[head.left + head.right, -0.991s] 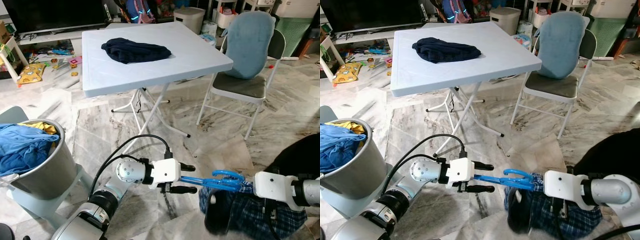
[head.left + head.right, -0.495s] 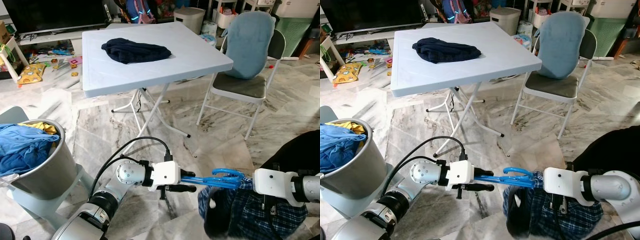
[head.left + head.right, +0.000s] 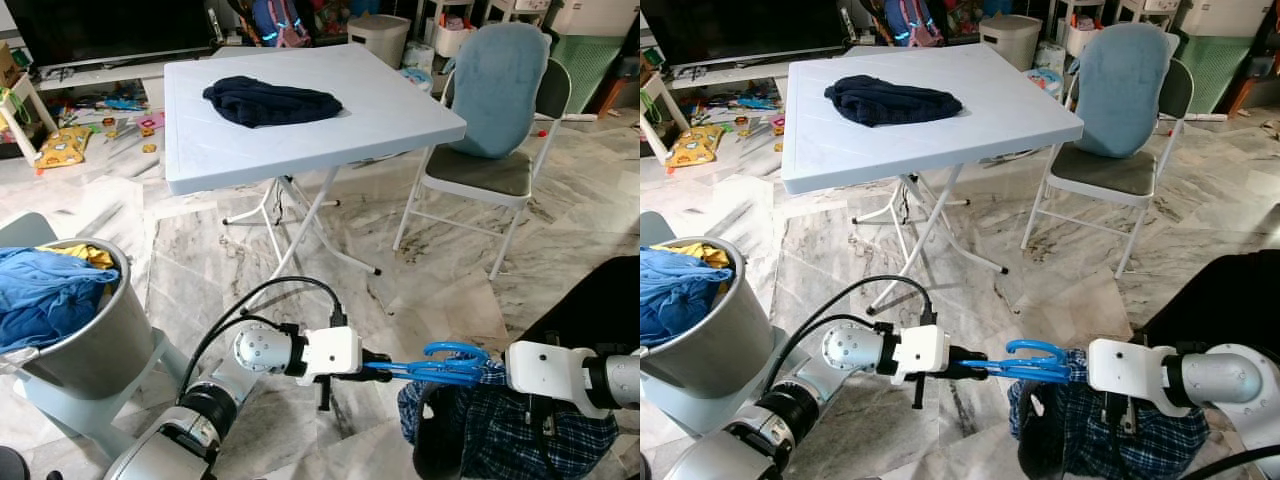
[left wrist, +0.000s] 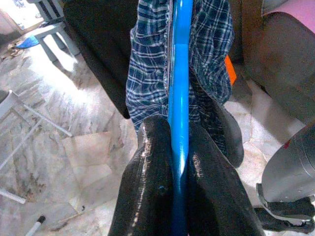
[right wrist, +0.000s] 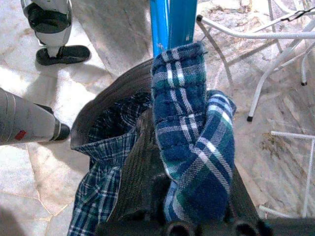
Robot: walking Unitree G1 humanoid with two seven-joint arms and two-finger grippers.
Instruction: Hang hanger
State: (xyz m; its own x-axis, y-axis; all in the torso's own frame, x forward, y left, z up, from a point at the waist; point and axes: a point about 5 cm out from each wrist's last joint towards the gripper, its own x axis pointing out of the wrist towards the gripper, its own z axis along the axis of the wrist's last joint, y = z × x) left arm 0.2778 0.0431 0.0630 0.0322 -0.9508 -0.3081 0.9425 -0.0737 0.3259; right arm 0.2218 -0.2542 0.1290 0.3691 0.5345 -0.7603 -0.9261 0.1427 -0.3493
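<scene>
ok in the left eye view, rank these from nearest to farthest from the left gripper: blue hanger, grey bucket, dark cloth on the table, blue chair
1. blue hanger: clamped in the left gripper.
2. grey bucket: on a light blue-grey stool, to the robot's left.
3. blue chair: ahead, to the right.
4. dark cloth: on the white table, far side; close to the chair in rank.

i can't see the right tool (image 5: pixel 162 196) fingertips; plaid shirt (image 5: pixel 189 147) wraps over them. blue hanger (image 4: pixel 178 88) runs off the top edge in both wrist views. shirt's lower hem is cut by the frame bottom in the eye views.
</scene>
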